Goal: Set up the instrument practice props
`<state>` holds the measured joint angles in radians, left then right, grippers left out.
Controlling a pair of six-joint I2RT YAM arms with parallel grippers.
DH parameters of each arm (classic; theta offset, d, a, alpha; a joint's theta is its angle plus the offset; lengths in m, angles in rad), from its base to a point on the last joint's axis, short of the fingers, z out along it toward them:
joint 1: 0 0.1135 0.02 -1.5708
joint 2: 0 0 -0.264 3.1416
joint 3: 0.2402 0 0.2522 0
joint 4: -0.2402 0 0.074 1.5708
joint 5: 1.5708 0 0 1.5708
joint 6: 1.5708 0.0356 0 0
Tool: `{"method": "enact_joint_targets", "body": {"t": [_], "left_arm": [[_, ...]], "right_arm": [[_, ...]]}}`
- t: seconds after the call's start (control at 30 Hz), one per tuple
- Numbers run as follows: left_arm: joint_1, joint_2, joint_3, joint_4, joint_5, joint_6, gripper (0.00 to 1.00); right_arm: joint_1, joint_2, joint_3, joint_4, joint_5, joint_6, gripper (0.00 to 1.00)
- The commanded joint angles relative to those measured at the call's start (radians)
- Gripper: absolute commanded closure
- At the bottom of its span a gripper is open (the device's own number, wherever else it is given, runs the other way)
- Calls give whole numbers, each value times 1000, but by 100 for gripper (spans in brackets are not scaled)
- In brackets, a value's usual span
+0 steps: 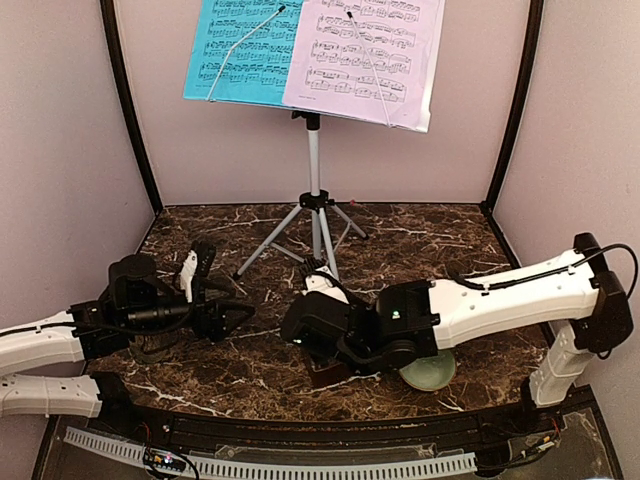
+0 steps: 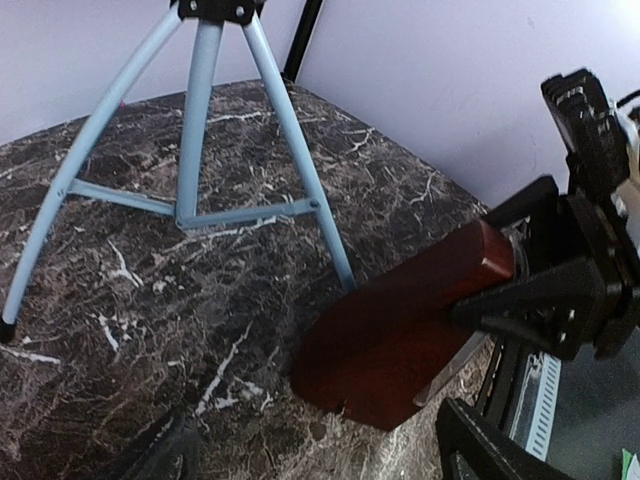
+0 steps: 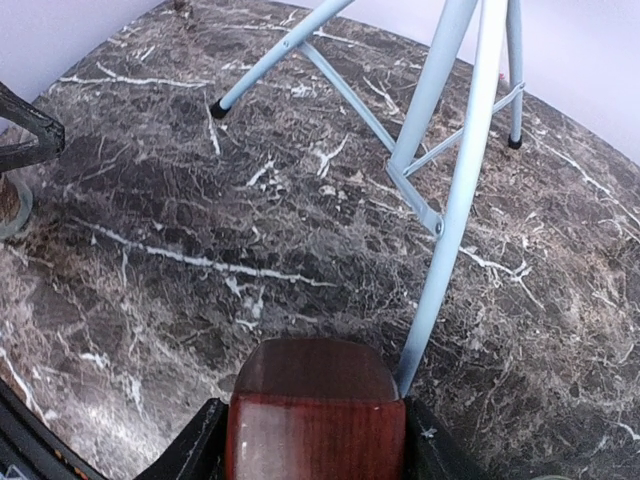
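Observation:
The silver-white tripod music stand (image 1: 313,150) stands at the back centre, with a blue sheet (image 1: 240,50) and a lilac sheet (image 1: 370,55) on its desk. My right gripper (image 3: 315,450) is shut on the narrow end of the reddish-brown metronome (image 3: 315,410), which hangs tilted just in front of a tripod leg (image 3: 450,220), its wide base (image 2: 385,350) low over the marble. In the top view the metronome (image 1: 332,376) shows under the right gripper (image 1: 322,345). My left gripper (image 2: 320,460) stands open to the left of it, with nothing between its fingers (image 2: 490,450).
A pale green bowl (image 1: 432,372) sits under the right forearm near the front edge. The tripod's legs (image 2: 190,130) spread over the middle of the dark marble table (image 1: 420,240). Purple walls close in the back and both sides.

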<state>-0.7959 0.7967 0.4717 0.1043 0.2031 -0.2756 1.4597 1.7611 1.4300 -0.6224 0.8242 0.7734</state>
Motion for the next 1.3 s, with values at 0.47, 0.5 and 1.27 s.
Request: {"method": "enact_joint_targets", "body": {"t": [0.47, 0.5, 1.27], "left_arm": [[-262, 155, -229, 292, -128, 198, 18], [-271, 164, -228, 283, -139, 226, 18], [-521, 485, -195, 556, -324, 425, 6]], "right_arm": [[-85, -406, -394, 516, -364, -508, 65], [-87, -422, -414, 537, -380, -524, 66], [-119, -635, -617, 756, -643, -750, 79]]}}
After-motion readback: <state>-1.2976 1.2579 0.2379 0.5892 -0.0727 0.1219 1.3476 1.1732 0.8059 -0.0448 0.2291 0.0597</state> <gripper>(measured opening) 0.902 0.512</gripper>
